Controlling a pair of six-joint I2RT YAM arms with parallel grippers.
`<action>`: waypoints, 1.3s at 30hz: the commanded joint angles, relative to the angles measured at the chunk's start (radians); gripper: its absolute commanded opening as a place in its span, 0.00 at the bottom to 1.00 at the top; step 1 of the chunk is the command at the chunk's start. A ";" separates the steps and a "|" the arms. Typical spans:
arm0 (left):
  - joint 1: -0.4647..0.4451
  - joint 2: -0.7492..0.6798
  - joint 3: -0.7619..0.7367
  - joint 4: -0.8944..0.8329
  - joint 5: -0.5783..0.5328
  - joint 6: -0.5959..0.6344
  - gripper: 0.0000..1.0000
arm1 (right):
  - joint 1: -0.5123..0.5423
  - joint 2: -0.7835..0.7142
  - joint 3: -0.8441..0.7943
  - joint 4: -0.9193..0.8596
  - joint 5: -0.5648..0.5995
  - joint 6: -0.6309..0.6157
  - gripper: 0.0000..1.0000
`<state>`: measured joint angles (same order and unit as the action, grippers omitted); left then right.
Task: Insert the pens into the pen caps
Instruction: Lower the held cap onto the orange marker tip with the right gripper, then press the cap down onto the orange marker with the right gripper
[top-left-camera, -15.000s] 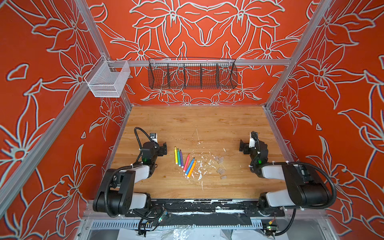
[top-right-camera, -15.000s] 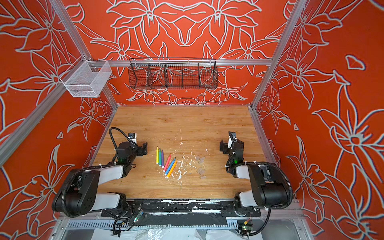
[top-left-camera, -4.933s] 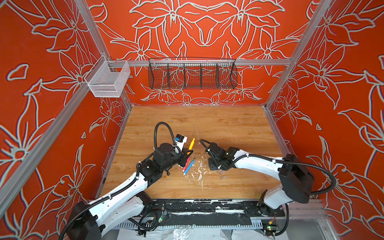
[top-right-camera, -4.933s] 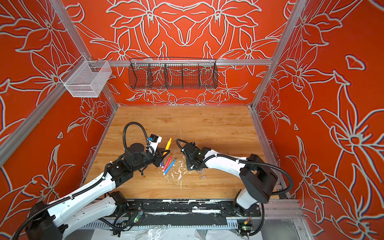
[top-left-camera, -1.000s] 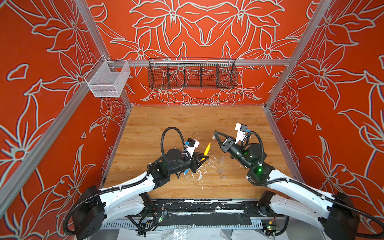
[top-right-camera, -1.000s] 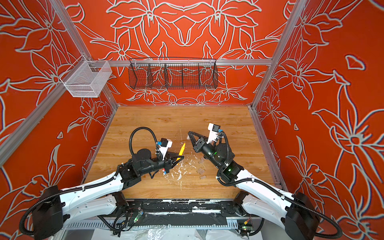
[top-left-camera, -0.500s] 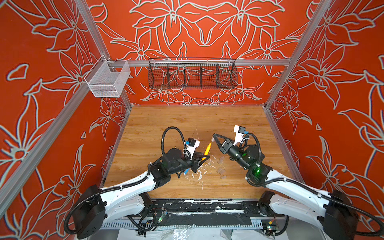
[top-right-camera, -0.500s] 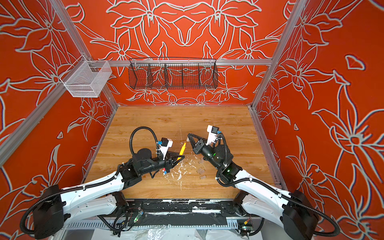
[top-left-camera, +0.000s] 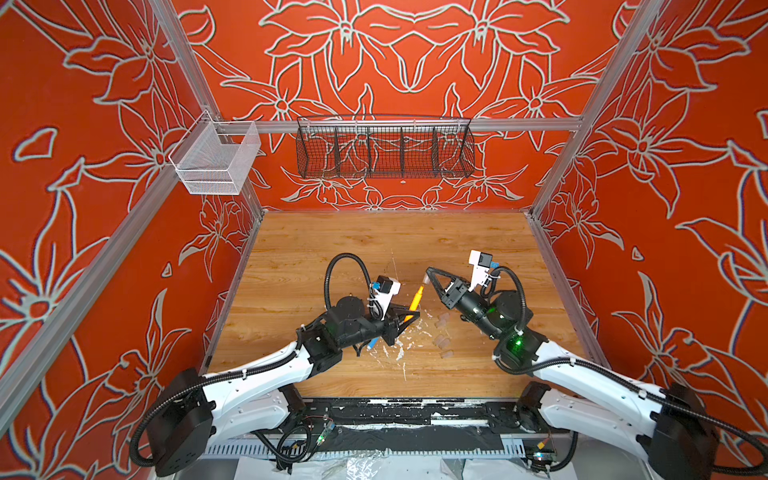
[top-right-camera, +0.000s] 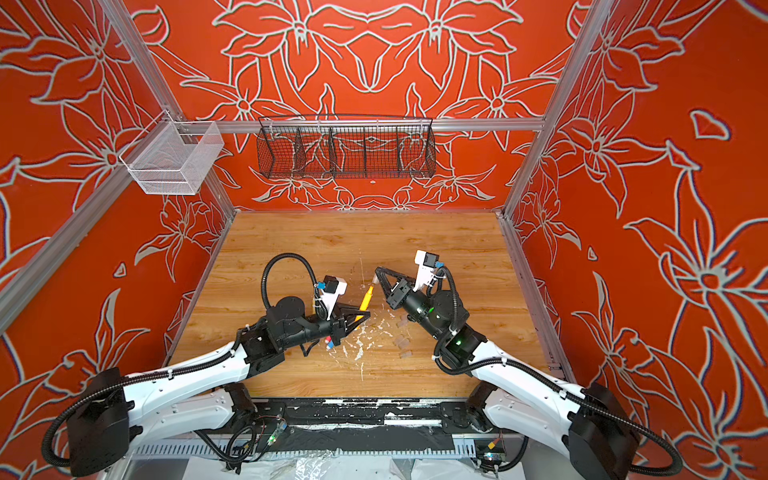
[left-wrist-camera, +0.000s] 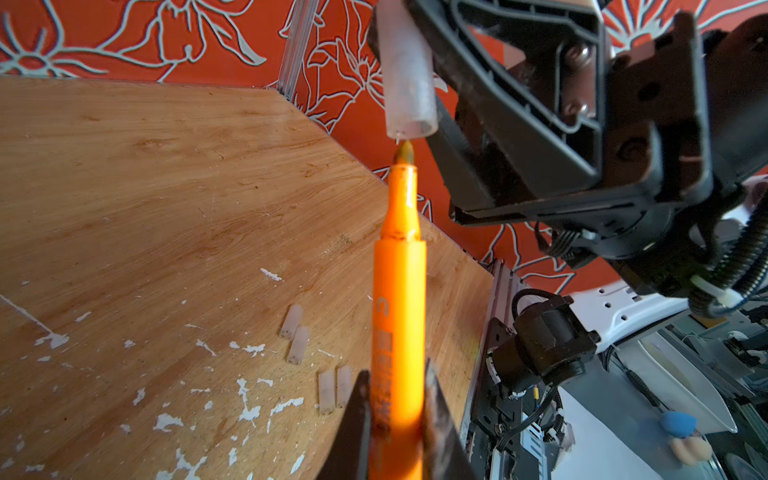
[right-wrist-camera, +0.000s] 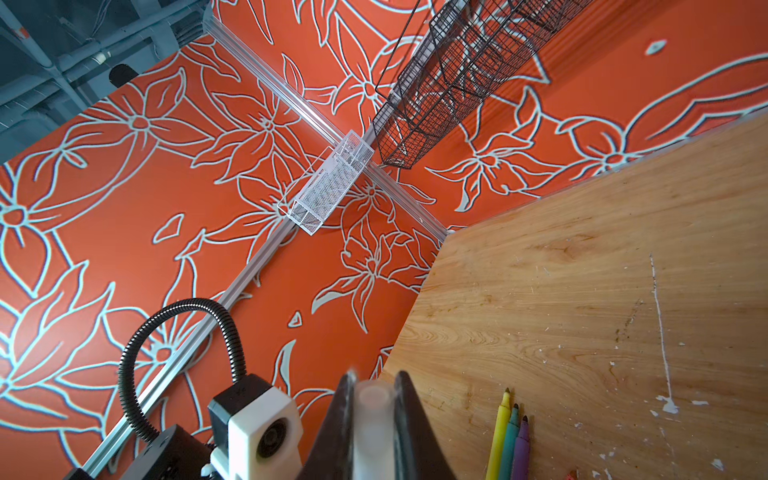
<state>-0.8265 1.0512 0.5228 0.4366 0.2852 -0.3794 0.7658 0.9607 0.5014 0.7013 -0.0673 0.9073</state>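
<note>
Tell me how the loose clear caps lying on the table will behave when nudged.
The loose caps are short round tubes lying on their sides, so they would likely roll or skid. They look hollow and thin-walled, probably very light. Their smooth plastic may slip in a pinch.

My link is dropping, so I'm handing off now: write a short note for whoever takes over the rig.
Left gripper: shut on the orange pen.
Right gripper: shut on a clear cap, its mouth at the pen's nib, not yet on.
Done: no capped pen in view.
Left: push this pair together, then cap the rest; five uncapped pens and loose caps lie on the table.
</note>
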 joint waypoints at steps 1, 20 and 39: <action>-0.008 -0.011 0.026 0.029 0.004 0.002 0.00 | 0.012 0.001 -0.009 0.034 -0.013 0.015 0.00; -0.008 -0.012 0.055 0.007 -0.058 -0.032 0.00 | 0.067 0.058 -0.123 0.134 -0.016 0.043 0.00; 0.021 -0.189 -0.043 0.050 -0.014 0.135 0.00 | 0.075 -0.018 -0.081 -0.019 -0.085 -0.101 0.40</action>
<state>-0.8101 0.9112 0.4686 0.3908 0.2817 -0.3229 0.8425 0.9730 0.3992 0.8097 -0.1383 0.8570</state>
